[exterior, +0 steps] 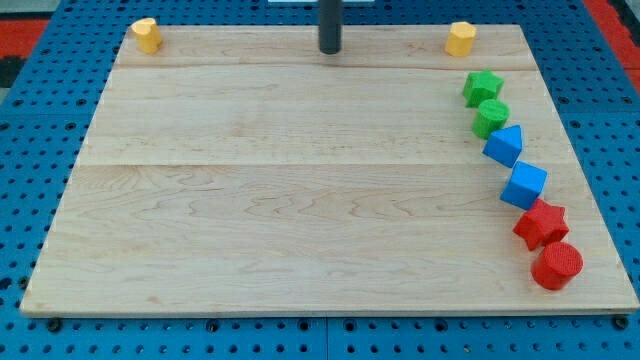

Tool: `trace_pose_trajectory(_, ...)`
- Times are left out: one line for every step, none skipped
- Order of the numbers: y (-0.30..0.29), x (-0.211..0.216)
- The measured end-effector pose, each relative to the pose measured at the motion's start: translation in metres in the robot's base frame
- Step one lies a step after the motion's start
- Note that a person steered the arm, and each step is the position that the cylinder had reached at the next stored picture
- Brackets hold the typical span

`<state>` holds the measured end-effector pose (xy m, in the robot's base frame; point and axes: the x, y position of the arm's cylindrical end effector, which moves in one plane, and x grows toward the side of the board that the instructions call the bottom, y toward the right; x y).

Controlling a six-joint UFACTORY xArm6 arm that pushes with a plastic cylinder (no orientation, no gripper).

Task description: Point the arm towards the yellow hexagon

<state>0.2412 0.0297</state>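
Observation:
My tip (330, 49) is at the top middle of the wooden board (300, 200), touching no block. A yellow hexagon-like block (460, 38) sits at the top right corner, well to the right of my tip. Another yellow block (147, 34), its shape unclear, sits at the top left corner, farther from my tip on the other side.
Down the board's right edge runs a curved row: a green star (482, 87), a green cylinder (491, 117), a blue triangular block (504, 145), a blue cube (524, 184), a red star (541, 223) and a red cylinder (556, 265).

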Motion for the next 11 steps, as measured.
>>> trace_pose_trajectory(0.043, 0.004)
trace_pose_trajectory(0.094, 0.006)
trace_pose_trajectory(0.146, 0.014)
trace_pose_trajectory(0.203, 0.017)
trace_pose_trajectory(0.240, 0.010)
trace_pose_trajectory(0.233, -0.025)
trace_pose_trajectory(0.218, -0.043)
trace_pose_trajectory(0.211, -0.036)
trace_pose_trajectory(0.237, -0.022)
trace_pose_trajectory(0.206, -0.011)
trace_pose_trajectory(0.172, -0.019)
